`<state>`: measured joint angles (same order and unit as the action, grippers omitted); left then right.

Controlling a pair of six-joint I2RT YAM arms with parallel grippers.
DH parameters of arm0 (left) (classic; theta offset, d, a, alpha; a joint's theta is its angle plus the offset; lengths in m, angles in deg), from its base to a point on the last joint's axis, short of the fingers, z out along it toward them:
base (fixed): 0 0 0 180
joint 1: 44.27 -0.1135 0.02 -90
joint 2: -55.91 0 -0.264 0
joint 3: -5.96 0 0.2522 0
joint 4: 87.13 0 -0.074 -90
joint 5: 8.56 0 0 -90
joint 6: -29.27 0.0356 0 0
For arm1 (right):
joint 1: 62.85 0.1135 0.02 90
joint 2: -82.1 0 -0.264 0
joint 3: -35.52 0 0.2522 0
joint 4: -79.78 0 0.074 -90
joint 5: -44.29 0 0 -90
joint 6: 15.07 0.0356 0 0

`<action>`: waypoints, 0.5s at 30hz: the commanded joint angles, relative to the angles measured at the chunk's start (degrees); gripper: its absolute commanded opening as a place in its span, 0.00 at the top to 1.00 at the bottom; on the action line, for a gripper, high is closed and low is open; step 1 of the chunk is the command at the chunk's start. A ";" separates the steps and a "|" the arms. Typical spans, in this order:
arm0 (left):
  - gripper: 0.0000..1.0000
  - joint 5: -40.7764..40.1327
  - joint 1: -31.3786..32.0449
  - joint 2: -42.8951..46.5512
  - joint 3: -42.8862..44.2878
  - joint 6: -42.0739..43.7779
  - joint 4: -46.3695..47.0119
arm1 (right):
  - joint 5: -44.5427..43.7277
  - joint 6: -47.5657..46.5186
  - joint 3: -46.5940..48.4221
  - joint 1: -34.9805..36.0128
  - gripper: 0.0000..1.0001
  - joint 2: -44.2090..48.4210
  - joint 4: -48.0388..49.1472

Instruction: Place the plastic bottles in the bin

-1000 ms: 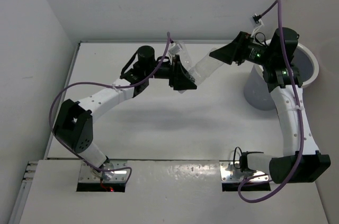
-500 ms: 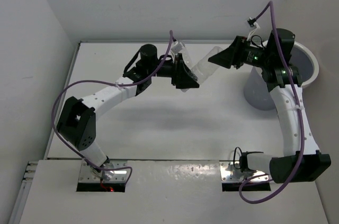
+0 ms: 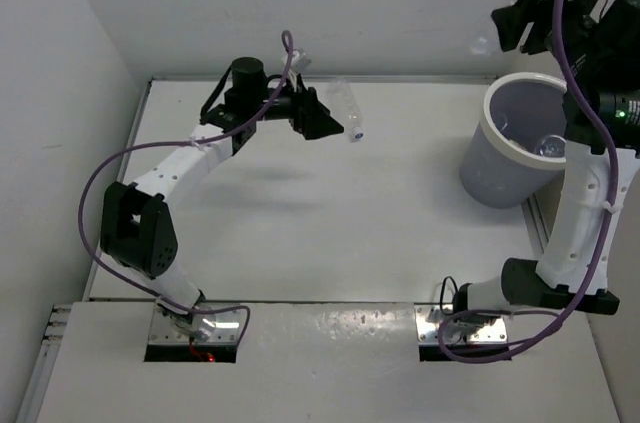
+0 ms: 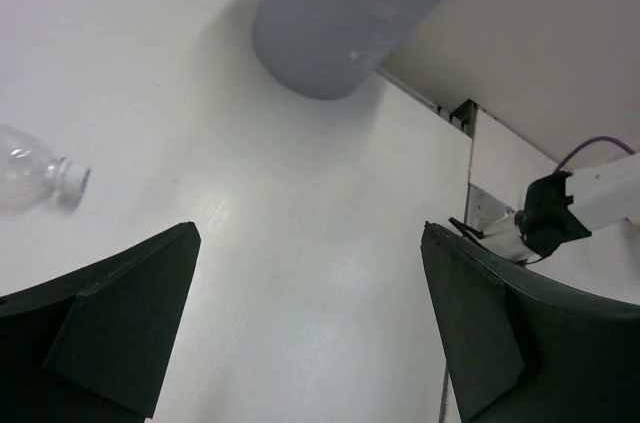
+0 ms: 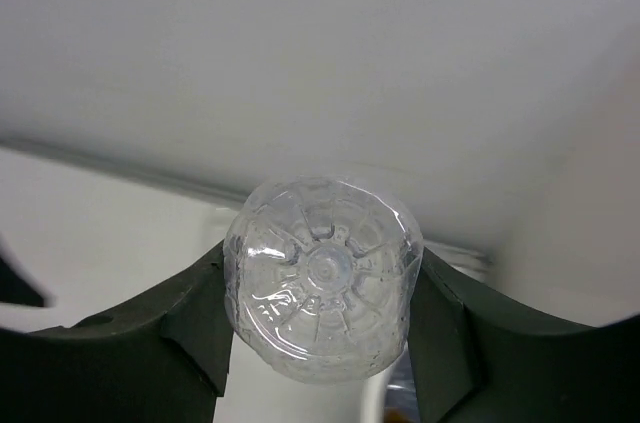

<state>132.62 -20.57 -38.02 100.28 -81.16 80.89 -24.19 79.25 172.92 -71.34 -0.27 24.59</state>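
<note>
Top view: the bin (image 3: 500, 183) stands at the desk's (image 3: 350, 233) 3 o'clock edge. The right hand (image 3: 500, 31) hangs high at the bin's 12 o'clock. The left hand (image 3: 328, 123) hovers near the desk's 12 o'clock edge.

Left wrist: its fingers (image 4: 120, 323) stand wide apart and empty. A lying bottle (image 4: 30, 175) rests on the desk at 9 o'clock.

Right wrist: the fingers (image 5: 190, 323) are clamped on a clear held bottle (image 5: 322, 278).

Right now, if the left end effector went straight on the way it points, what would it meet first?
The open left end effector would probably meet the bin, a lying bottle off to one side; depth is unclear.
</note>
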 commanded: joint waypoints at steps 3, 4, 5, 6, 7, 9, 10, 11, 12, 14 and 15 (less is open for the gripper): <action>0.00 1.12 -1.81 0.15 2.68 3.99 -2.13 | -27.29 -18.71 -5.84 -1.26 1.00 -0.87 -0.33; 0.00 1.12 -1.82 -0.46 2.68 4.51 -2.74 | -27.58 -19.25 -7.69 -1.87 1.00 0.61 1.77; 0.00 1.12 -1.82 -0.99 2.68 5.04 -2.75 | -27.41 -19.26 -12.93 -3.97 1.00 1.06 3.44; 0.00 1.12 -1.82 -0.99 3.20 5.04 -2.75 | -26.88 -18.65 -14.37 -4.51 1.00 1.94 4.24; 0.00 1.12 -1.82 -1.60 3.21 5.04 -2.75 | -26.44 -17.42 -15.78 -5.21 1.00 1.86 5.30; 0.00 1.12 -1.82 -2.31 3.73 5.04 -2.75 | -25.92 -15.14 -20.88 -6.80 1.00 2.47 7.40; 0.00 1.12 -1.82 -2.92 3.73 5.04 -2.75 | -26.26 -14.69 -24.28 -6.98 1.00 2.74 8.29; 0.00 1.12 -1.82 -2.93 4.26 5.04 -2.75 | -26.96 -14.43 -28.15 -7.33 1.00 3.35 10.56; 0.00 0.59 -1.82 -3.53 4.26 5.04 -2.75 | -28.01 -13.99 -30.27 -7.42 1.00 3.88 14.06; 0.00 -0.19 -1.82 -4.15 4.26 5.74 -2.75 | -28.72 -14.07 -35.81 -7.94 1.00 3.97 17.16; 0.00 -1.07 -1.82 -4.16 4.26 6.36 -2.75 | -28.90 -13.72 -38.44 -8.12 1.00 4.23 19.96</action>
<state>132.44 -22.45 -41.87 101.85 -76.89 77.44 -50.27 64.65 138.86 -78.90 1.90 33.57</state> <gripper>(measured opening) 0.997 0.588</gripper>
